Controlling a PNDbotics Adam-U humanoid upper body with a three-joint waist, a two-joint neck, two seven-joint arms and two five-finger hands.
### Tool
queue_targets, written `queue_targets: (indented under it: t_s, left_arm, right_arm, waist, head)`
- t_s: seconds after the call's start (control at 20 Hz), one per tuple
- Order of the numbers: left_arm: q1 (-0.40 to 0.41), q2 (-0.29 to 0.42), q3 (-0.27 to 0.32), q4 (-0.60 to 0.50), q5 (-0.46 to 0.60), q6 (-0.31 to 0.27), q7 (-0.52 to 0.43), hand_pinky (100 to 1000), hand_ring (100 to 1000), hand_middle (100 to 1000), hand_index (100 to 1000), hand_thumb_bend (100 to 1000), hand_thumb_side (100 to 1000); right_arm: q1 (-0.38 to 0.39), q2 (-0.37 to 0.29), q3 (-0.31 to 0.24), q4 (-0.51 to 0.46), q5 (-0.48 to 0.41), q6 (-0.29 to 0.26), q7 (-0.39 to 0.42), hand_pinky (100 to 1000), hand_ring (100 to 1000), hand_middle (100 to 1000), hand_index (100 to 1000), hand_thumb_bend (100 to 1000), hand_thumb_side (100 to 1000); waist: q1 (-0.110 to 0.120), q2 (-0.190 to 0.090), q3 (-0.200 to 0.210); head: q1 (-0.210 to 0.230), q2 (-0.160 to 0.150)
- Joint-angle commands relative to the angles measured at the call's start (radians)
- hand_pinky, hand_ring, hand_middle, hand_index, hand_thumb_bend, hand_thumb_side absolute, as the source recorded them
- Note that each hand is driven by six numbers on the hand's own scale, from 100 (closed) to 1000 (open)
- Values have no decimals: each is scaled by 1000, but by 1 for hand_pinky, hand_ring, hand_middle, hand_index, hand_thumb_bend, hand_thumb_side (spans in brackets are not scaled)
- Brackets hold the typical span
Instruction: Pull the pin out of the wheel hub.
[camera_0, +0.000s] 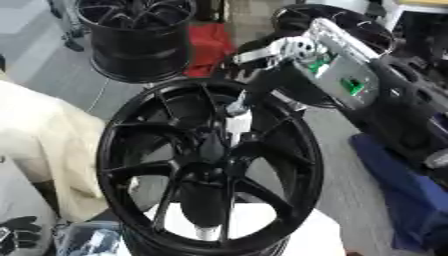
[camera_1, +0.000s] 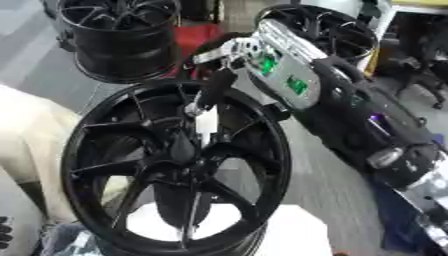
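**Right hand at the hub pin**

A black wheel hub (camera_0: 210, 165) sits on a white stand (camera_0: 262, 225) right in front of the robot. Its right hand (camera_0: 262, 82) reaches down from the upper right, dark fingers (camera_1: 214, 90) open at the top of a pale pin (camera_0: 238, 122), which stands just above the hub's centre. A second black rim (camera_0: 136, 40) sits behind. As for the left hand (camera_0: 17, 232), I cannot tell how its fingers lie.

Workshop: black wheel rims (camera_0: 136, 37) on carpeted floor (camera_0: 52, 55)
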Motion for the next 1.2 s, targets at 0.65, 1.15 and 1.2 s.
queue_targets:
  t_s: [0.65, 1.15, 1.2]
  left_arm:
    - [-10, 25, -3, -20, 0, -164, -160, 713, 690, 655, 825, 100, 881]
    - [-11, 24, -3, -20, 1, -165, -160, 713, 691, 656, 825, 100, 881]
    - [-11, 24, -3, -20, 1, -166, -160, 713, 691, 656, 825, 100, 881]
  right_arm:
    - [3, 11, -31, 70, 53, -34, 7, 926, 958, 927, 988, 341, 472]
    - [27, 32, -52, 133, 92, -62, 7, 921, 950, 904, 982, 344, 467]
    - [29, 33, -54, 138, 94, -64, 7, 920, 947, 898, 980, 344, 466]
  waist:
    - [10, -7, 0]
    - [12, -5, 1]
    - [12, -4, 1]
  head:
    - [-2, -7]
    - [-3, -7]
    - [-3, -7]
